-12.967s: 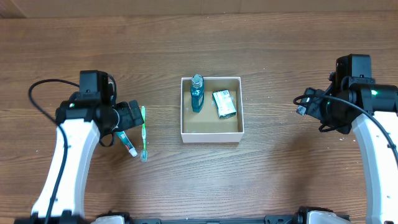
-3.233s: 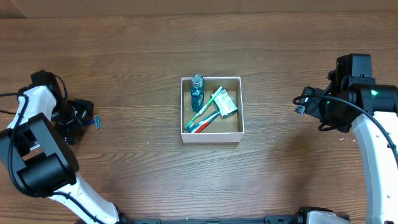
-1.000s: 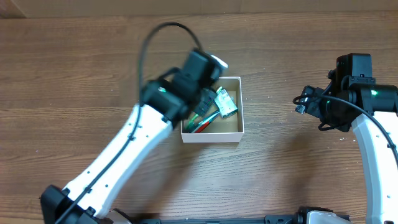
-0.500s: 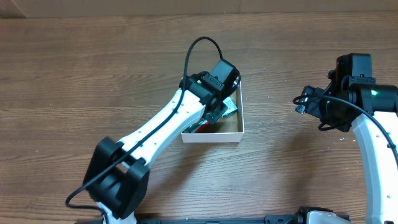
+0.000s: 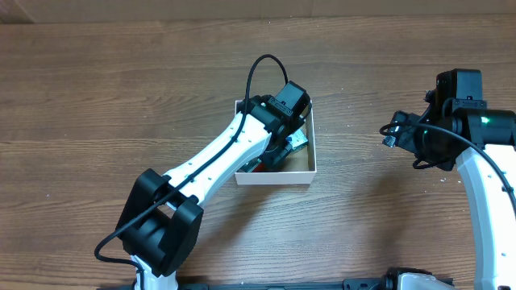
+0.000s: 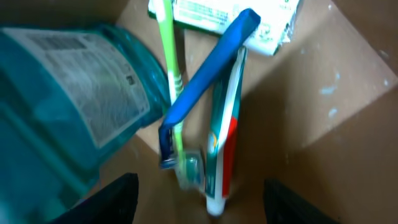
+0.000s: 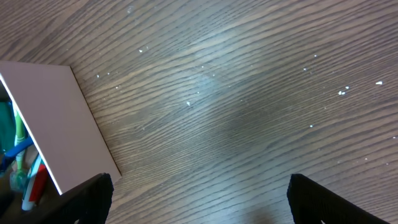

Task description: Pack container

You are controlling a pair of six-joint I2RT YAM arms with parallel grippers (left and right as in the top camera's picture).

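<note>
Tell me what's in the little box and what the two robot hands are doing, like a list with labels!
container: white walls, brown floor, sitting on the wooden table
inside it: teal bottle, green toothbrush, blue stick (maybe a razor), toothpaste tube, white packet
how they lie: the blue stick crosses over the green toothbrush
left gripper: open, right above the things in the container, holding nothing
right gripper: open, over the table beside the container, holding nothing
</note>
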